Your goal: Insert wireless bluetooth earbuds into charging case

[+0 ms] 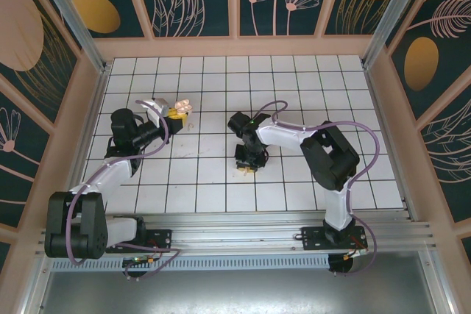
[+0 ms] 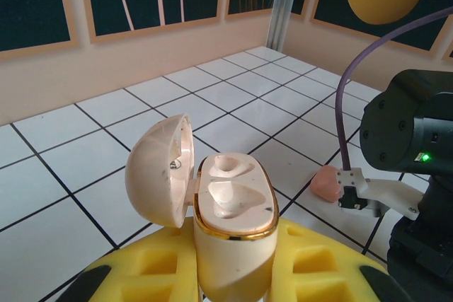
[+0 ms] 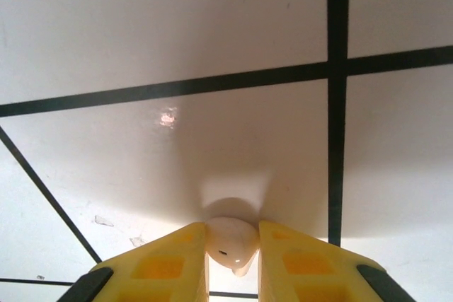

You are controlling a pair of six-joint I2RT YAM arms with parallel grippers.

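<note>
My left gripper (image 2: 237,270) is shut on a pale beige charging case (image 2: 233,224) with a gold rim, held upright between its yellow pads (image 2: 152,270). The case's lid (image 2: 159,171) hangs open to the left and both wells are empty. In the top view this gripper (image 1: 175,113) holds the case (image 1: 182,106) over the left part of the tiled floor. My right gripper (image 3: 232,249) points down at the floor, shut on a pale beige earbud (image 3: 228,242) pinched between its yellow fingers (image 3: 170,263). From above, it (image 1: 246,167) stands mid-table.
A small salmon-pink rounded piece (image 2: 325,183) lies on the white tiled floor (image 2: 85,167) beside the right arm's wrist (image 2: 414,125), partly hidden by it. Pinkish walls (image 1: 239,45) ring the floor. Open tiles (image 1: 331,93) lie at the back and right.
</note>
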